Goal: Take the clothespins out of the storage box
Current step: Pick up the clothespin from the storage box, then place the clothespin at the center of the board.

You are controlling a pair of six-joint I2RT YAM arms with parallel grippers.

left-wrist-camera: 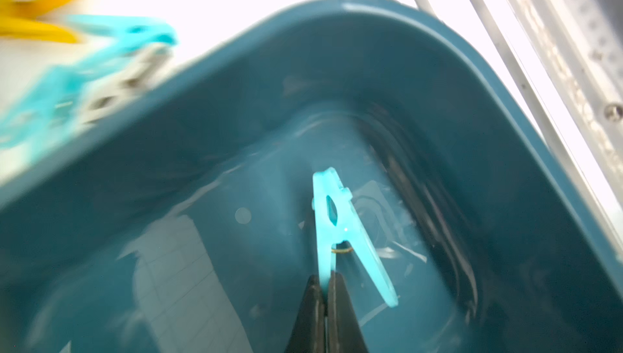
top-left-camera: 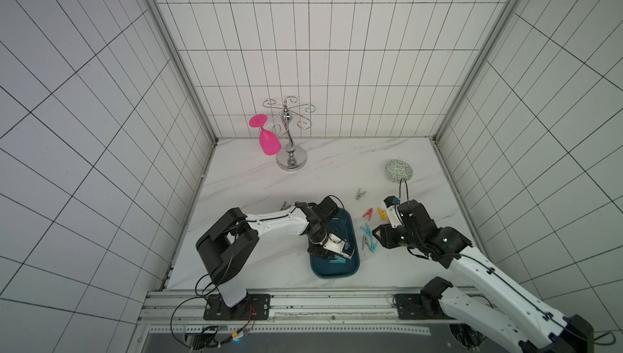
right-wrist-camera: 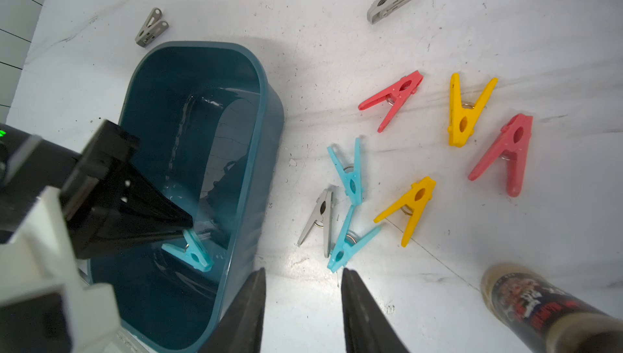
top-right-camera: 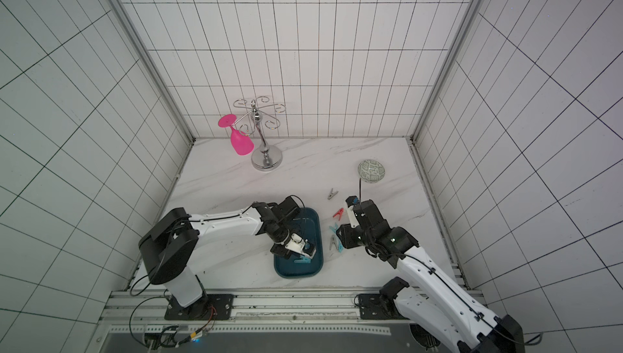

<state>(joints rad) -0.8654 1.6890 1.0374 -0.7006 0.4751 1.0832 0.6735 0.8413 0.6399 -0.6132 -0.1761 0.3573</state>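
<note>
Now left fingers [left-wrist-camera: 342,311] pinch one leg of the light-blue plastic A-shaped clothespin [left-wrist-camera: 332,220], low inside the dark teal plastic storage box [left-wrist-camera: 371,64], its long axis approx. in line w/ them; right fingers [right-wrist-camera: 249,311] open, empty, beside box.

In the left wrist view the left gripper [left-wrist-camera: 326,280] shows only its finger ends; the rest runs off the lower edge. The storage box [left-wrist-camera: 337,64] also runs past the picture's edges. Beyond its rim a yellow clothespin [left-wrist-camera: 37,14], a blue clothespin [left-wrist-camera: 111,48] and a grey clothespin [left-wrist-camera: 124,81] are smeared by blur, and the yellow one is cropped too. In the right wrist view the right gripper [right-wrist-camera: 303,270] is cut off likewise, and a brown cylinder [right-wrist-camera: 553,311] with a dark label is blurred, cropped and unreadable. In both top views the left arm [top-left-camera: 279,225] covers much of the box and part of the held clothespin [top-left-camera: 338,261].
</note>
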